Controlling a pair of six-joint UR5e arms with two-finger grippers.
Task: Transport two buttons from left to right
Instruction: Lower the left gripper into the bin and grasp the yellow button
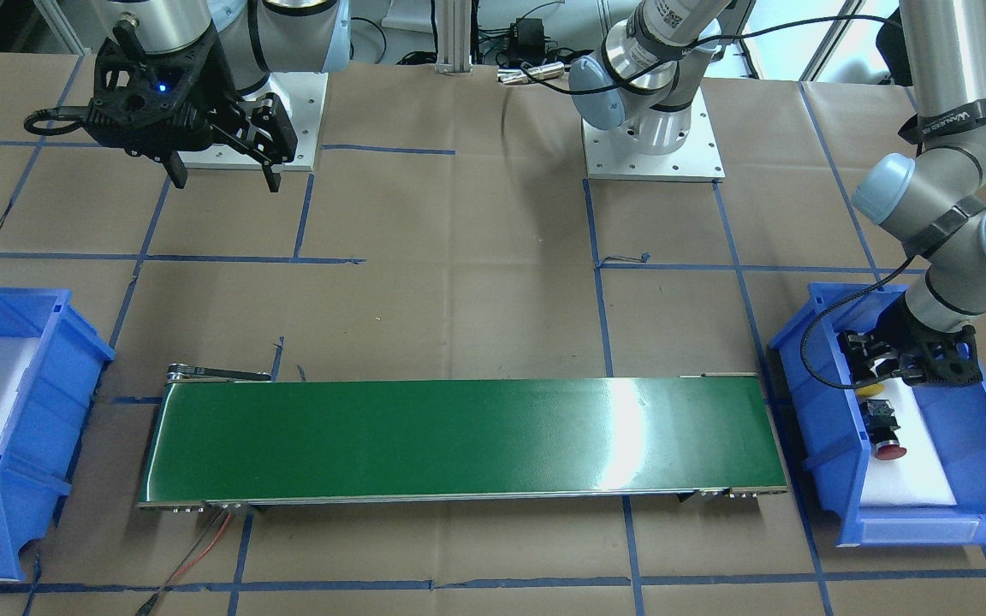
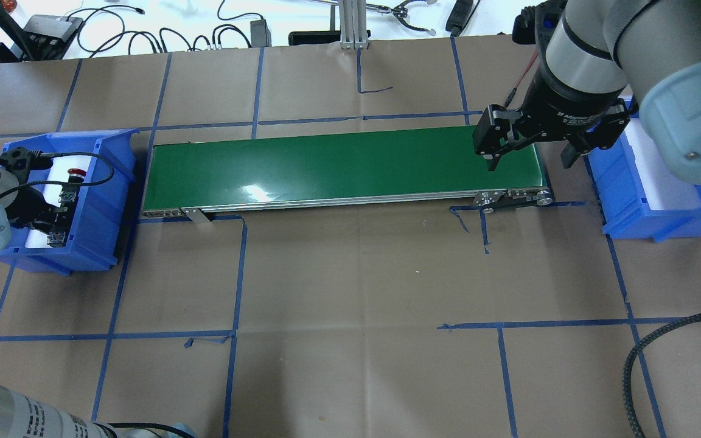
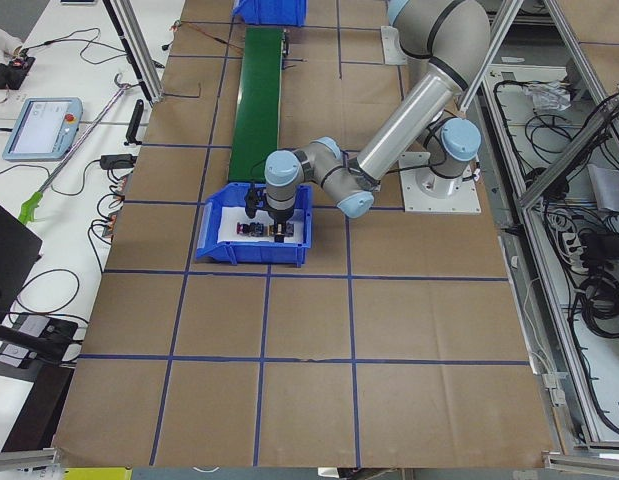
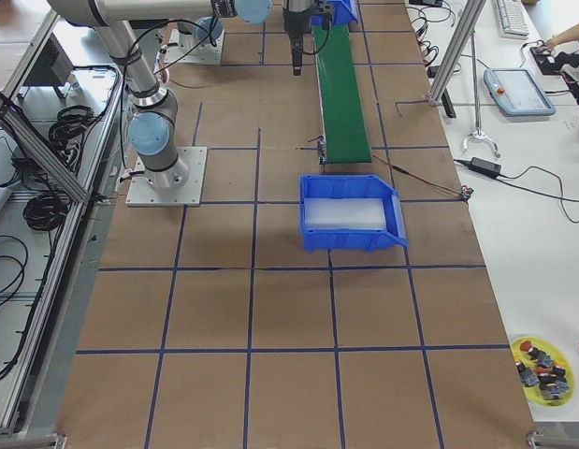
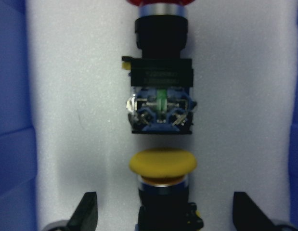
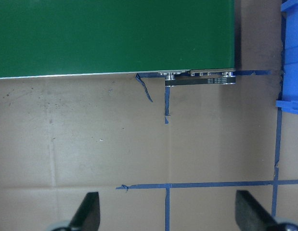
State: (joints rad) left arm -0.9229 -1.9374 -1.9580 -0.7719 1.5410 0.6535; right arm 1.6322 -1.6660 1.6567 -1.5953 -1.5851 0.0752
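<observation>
Gripper on my left arm [image 5: 165, 214] hangs inside the blue bin [image 2: 107, 201] at the bench's left edge. Its jaws are spread wide, with one finger [image 5: 86, 211] on either side of the yellow button [image 5: 162, 166] and neither touching it. Both buttons lie on their sides on the bin's white foam pad [image 5: 76, 120], end to end: the yellow cap faces the terminal end of the red button [image 5: 161, 91], just beside it but apart. My right gripper [image 2: 530, 161] hangs above the bare bench beside the right end of the green conveyor belt [image 2: 338, 167], near the bench's right edge, jaws likewise wide and holding nothing. A second blue bin [image 2: 624, 207] stands just beyond that belt end.
</observation>
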